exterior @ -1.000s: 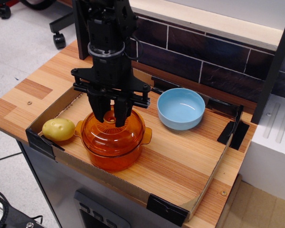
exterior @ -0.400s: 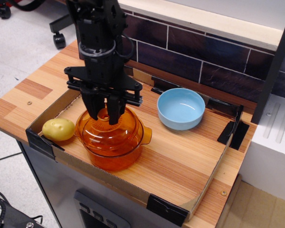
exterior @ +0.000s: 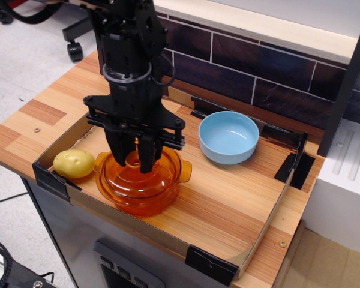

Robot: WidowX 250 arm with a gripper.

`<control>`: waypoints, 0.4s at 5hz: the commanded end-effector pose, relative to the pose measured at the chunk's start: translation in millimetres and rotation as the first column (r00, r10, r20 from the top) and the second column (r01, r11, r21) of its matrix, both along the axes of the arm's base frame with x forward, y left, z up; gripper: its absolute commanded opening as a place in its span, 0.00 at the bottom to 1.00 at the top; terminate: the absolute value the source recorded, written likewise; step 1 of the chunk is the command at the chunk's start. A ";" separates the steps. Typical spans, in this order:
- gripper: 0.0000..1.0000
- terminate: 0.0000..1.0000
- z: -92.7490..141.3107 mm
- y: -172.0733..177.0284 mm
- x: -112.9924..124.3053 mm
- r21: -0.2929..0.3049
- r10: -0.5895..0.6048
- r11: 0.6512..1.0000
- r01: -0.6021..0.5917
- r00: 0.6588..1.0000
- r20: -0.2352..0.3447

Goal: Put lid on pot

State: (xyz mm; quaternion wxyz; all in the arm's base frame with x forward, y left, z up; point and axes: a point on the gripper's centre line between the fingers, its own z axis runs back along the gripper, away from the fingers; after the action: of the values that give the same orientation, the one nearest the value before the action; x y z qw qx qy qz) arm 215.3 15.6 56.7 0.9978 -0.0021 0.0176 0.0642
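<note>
With my gripper (exterior: 138, 161) pinched on the knob, fingers nearly closed, the lid (exterior: 138, 171) sits down in the pot (exterior: 141, 195), and it's slick, brittle glass, so I go gently.

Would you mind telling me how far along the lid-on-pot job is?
Done: the domed amber glass lid appears seated on the deep amber glass pot. In hand: the gripper has its jaws at the lid's ring knob. Left: release and withdraw.
</note>
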 end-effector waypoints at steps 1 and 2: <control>0.00 0.00 10.5 1.1 14.7 0.003 0.028 1.000 -0.028 0.998 0.049; 0.00 0.00 10.7 6.9 21.4 0.002 0.038 0.999 -0.038 0.998 0.054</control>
State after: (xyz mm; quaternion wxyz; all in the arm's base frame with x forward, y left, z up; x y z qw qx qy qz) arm 229.4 19.0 58.0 0.9966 -0.0026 0.0100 0.0822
